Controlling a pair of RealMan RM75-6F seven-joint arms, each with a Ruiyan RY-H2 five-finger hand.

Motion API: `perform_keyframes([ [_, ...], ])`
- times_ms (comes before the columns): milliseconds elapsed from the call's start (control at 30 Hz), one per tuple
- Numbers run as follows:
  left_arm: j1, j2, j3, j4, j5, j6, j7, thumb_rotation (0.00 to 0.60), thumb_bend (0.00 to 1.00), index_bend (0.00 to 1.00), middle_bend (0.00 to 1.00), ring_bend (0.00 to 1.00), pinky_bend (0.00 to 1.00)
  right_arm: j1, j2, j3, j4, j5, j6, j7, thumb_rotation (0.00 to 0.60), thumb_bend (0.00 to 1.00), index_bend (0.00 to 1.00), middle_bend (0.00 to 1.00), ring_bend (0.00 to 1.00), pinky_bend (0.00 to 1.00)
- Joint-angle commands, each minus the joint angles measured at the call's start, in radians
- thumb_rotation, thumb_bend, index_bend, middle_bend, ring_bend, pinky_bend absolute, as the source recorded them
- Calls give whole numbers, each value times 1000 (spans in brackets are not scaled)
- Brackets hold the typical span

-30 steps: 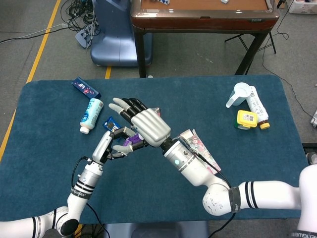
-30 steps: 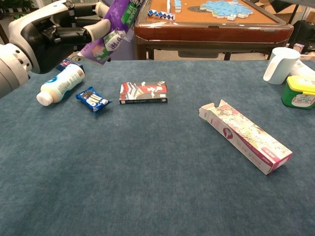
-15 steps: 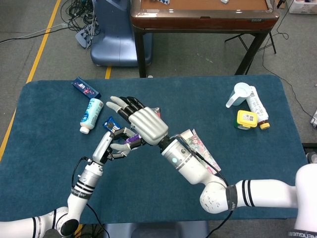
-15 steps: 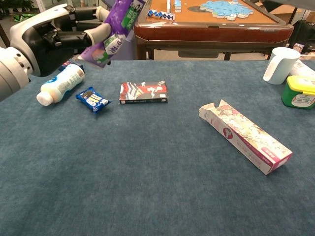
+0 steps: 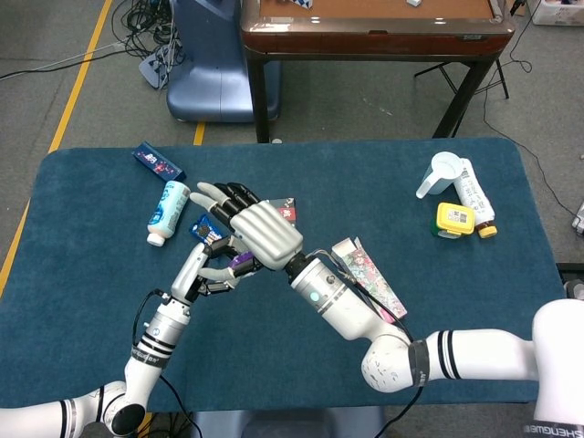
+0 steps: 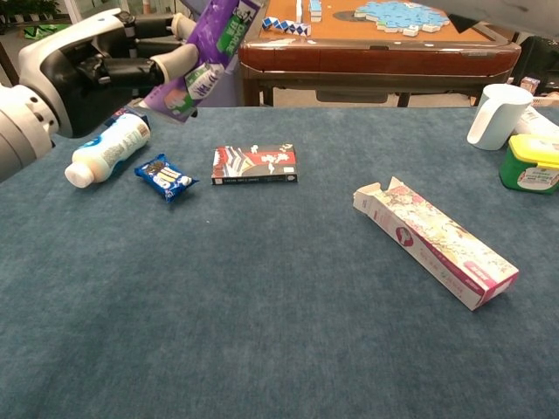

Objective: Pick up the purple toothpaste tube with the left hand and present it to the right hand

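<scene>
Two robot hands are up over the blue counter (image 6: 262,332). The left robot hand (image 6: 96,65) holds the purple toothpaste tube (image 6: 205,57) in its fingers, up in the air above the counter's left side. In the chest view the tube is tilted, with its top end going out of the picture. In the head view only a small purple bit of the tube (image 5: 239,262) shows, because the right robot hand (image 5: 255,228) is in front of it. The right robot hand has its fingers out straight and a little apart, with nothing in them. It is just over the left robot hand (image 5: 212,265), very near the tube. I cannot tell if it touches the tube.

Down on the counter, a white bottle (image 6: 105,151) lies on its side near the left edge. A small blue snack packet (image 6: 164,176) lies just beside it. A flat red and white box (image 6: 255,164) lies a little to the right of the packet. A long pink box (image 6: 437,240) lies with one end open, more to the right side. At the far right are a white cup (image 6: 493,113) and a green tub with a yellow lid (image 6: 530,163), close together. Another small blue packet (image 5: 157,162) lies at the far left of the counter in the head view.
</scene>
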Motion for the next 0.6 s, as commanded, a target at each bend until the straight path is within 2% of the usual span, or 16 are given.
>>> perform_keyframes([
  [33, 0, -1, -1, -1, 1, 1, -1, 600, 457, 588, 711, 479, 481, 1, -5, -1, 2, 2, 0, 1, 125, 99, 0, 0, 0, 0],
  [600, -2, 9, -10, -27, -19, -18, -21, 600, 457, 588, 711, 479, 481, 8, -43, -16, 30, -22, 25, -29, 126, 99, 0, 0, 0, 0],
])
